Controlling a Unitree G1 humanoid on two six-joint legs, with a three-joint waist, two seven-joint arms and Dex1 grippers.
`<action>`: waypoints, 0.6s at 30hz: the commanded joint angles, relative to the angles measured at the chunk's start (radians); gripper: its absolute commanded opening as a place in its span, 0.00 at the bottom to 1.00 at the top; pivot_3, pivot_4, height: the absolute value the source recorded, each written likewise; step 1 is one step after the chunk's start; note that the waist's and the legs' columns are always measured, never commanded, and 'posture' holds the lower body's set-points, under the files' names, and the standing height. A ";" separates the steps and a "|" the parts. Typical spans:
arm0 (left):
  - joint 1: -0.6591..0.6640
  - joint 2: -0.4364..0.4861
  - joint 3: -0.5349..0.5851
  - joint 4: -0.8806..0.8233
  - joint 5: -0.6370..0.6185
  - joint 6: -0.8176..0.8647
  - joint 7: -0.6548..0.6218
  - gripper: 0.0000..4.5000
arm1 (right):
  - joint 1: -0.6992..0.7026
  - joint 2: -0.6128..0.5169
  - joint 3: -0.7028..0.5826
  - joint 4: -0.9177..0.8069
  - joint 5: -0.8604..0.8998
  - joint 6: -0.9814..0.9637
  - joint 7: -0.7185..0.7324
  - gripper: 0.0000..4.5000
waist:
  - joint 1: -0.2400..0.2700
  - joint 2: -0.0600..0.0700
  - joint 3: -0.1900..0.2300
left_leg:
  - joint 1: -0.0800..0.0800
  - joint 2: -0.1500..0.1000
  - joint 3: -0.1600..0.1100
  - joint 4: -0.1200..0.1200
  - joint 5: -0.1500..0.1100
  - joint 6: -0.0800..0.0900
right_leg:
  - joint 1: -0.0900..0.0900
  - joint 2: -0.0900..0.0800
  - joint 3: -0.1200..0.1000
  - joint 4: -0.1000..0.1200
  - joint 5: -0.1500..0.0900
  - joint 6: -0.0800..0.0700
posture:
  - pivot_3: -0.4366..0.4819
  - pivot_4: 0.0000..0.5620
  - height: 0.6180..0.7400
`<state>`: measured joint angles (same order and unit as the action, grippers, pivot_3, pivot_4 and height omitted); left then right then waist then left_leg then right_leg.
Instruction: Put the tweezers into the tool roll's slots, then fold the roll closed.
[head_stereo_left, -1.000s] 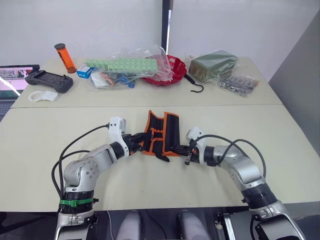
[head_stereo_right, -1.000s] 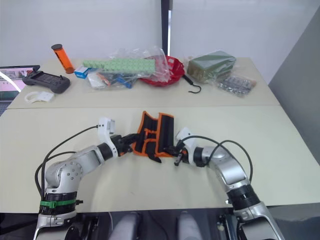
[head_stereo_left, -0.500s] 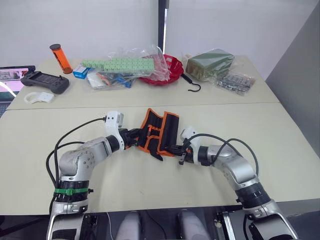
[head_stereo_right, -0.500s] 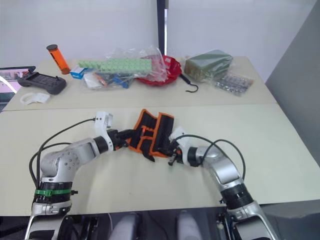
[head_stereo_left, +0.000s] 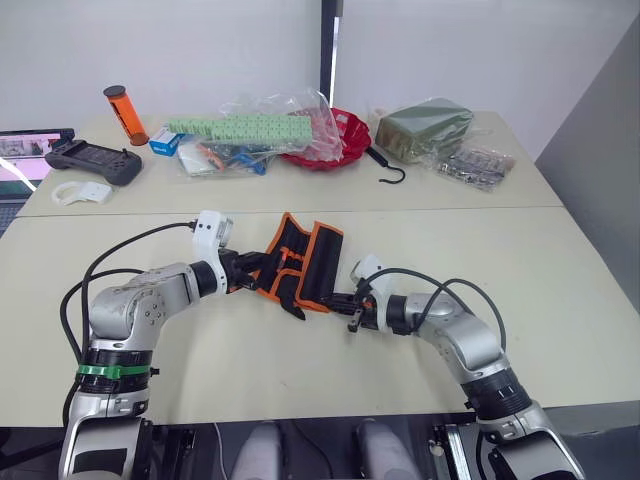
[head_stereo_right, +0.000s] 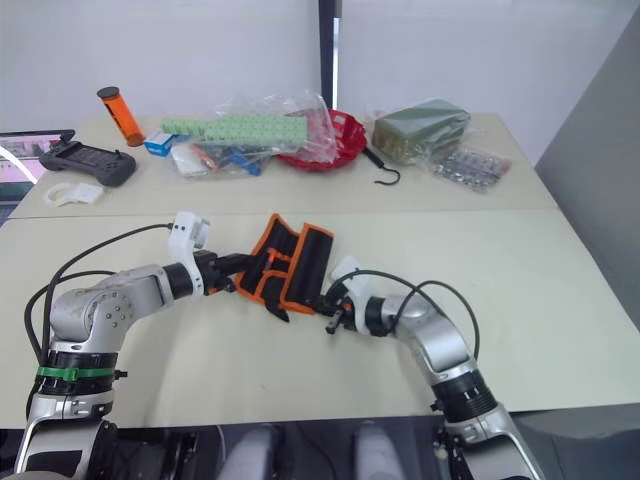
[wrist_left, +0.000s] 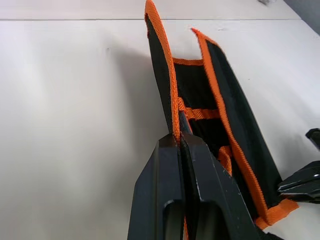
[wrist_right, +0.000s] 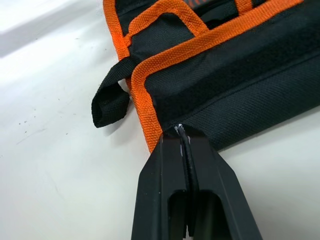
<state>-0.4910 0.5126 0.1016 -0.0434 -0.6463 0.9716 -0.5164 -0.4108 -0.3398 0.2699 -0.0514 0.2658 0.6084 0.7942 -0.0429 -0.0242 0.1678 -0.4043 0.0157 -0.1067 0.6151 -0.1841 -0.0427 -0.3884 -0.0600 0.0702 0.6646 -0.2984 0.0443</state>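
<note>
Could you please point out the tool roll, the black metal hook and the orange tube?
tool roll (head_stereo_left: 310, 262), left eye view, on its black outer panel.
black metal hook (head_stereo_left: 393, 179), left eye view, on its curved end.
orange tube (head_stereo_left: 124, 110), left eye view, mid-body.

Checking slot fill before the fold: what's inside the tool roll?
The tool roll is half folded, both grippers pinching its edges. Its inner face shows black fabric and orange bands. No tweezers can be made out; the raised flaps cover most slots.

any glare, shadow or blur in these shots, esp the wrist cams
Left wrist view: the tool roll throws a soft shadow on the table; the near jaws look soft. Right wrist view: the roll's weave is crisp, a pale sheen lies on the table at the far corner. Left eye view: even light, clear plastic bags glint a little.
</note>
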 joint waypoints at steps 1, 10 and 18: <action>-0.030 -0.027 -0.018 -0.051 -0.015 0.013 -0.011 0.00 | 0.011 0.011 0.026 -0.014 -0.013 -0.009 -0.007 0.00 | 0.000 0.000 0.000 | 0.000 0.000 0.000 0.000 0.000 0.000 | 0.000 0.000 0.000 0.000 0.000 0.000 | 0.48 0.27 1.00; -0.072 -0.106 -0.071 -0.042 0.006 0.026 -0.004 0.00 | -0.001 0.018 0.040 0.016 -0.046 -0.013 -0.024 0.00 | 0.000 0.000 0.000 | 0.000 0.000 0.000 0.000 0.000 0.000 | 0.000 0.000 0.000 0.001 0.000 0.000 | 0.48 0.27 1.00; -0.114 -0.187 -0.125 -0.015 0.029 0.016 -0.010 0.00 | 0.011 0.012 0.049 0.022 -0.054 -0.003 -0.022 0.00 | 0.002 0.000 0.000 | 0.000 0.000 0.000 0.001 0.000 0.000 | 0.001 0.000 0.000 0.000 0.000 0.000 | 0.48 0.27 1.00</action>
<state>-0.5761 0.3412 -0.0058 -0.0475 -0.6213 1.0046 -0.5161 -0.4153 -0.3244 0.2980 -0.0482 0.2263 0.5954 0.7734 -0.0406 -0.0242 0.1678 -0.4040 0.0153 -0.1069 0.6159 -0.1840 -0.0428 -0.3877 -0.0600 0.0702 0.6651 -0.2983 0.0445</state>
